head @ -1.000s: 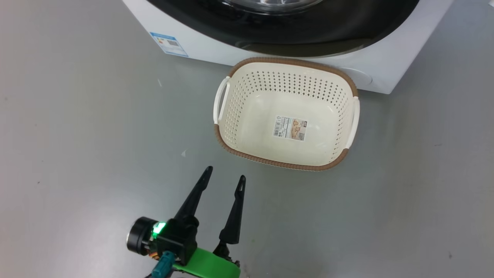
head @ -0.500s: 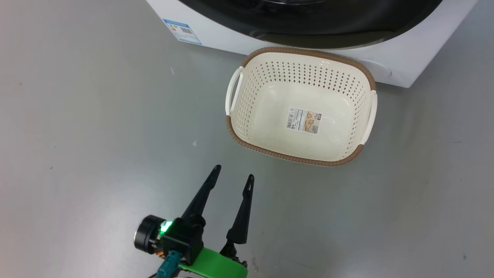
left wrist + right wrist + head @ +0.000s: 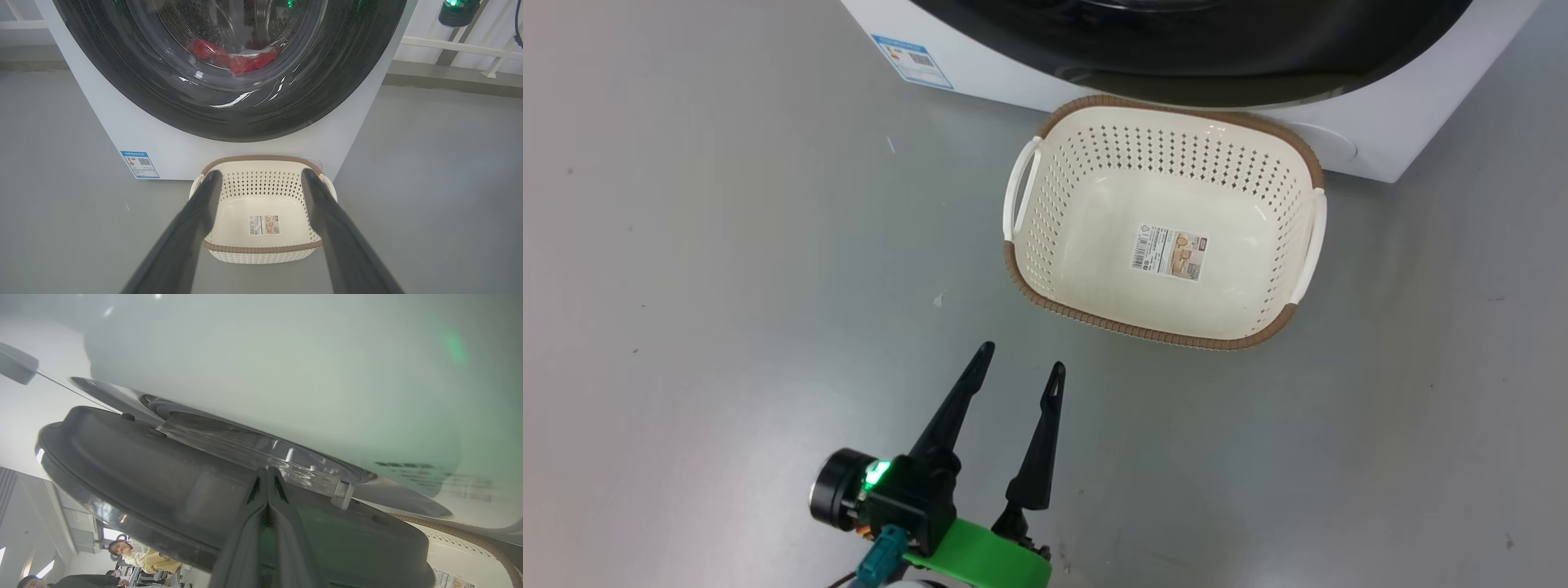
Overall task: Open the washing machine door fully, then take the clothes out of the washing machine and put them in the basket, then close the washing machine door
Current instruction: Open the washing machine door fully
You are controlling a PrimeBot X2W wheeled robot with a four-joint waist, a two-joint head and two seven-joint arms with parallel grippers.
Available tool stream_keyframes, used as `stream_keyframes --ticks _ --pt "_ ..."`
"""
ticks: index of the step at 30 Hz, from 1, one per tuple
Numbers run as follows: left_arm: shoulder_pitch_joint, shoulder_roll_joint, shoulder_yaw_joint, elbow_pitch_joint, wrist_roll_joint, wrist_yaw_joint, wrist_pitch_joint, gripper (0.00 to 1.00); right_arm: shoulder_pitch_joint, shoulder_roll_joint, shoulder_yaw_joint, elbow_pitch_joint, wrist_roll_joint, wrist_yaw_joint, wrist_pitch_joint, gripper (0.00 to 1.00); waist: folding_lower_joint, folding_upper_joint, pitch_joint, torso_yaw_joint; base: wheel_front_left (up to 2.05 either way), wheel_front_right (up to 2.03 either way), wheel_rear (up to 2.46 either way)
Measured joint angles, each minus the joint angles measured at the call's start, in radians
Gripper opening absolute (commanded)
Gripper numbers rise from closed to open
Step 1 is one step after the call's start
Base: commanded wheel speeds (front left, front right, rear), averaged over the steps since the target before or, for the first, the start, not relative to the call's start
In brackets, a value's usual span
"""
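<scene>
Down low on the left, left gripper (image 3: 1022, 358): 2 fingers spread wide, nothing between them, hanging over the floor just short of the basket (image 3: 1143, 332).
basket: empty, tucked just in front of the washing machine (image 3: 980, 73), long side running along its front.
clothes (image 3: 241, 61): red bundle inside the drum, behind the glass.
washing machine door (image 3: 135, 477): looks cracked open, seen edge-on, its face slanting off the white front.
right gripper (image 3: 267, 471): fingers pressed together, tips right at the door's inner side, so it's the nearer arm; probably swings it wider next.
</scene>
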Motion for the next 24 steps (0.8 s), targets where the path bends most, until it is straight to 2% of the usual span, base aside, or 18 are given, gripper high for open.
stream_keyframes --ticks 7,24 --pt "-0.004 0.0 0.001 0.001 0.0 0.0 0.0 1.0 0.028 0.009 0.007 -0.028 -0.004 -0.006 0.015 0.0 0.0 0.0 -0.019 -0.002 0.0 0.0 0.0" --pt "0.026 0.0 0.02 0.012 0.01 0.0 0.0 1.0 0.217 0.044 0.035 -0.145 -0.006 -0.006 0.055 0.0 0.0 0.0 -0.109 -0.008 0.0 0.0 0.0"
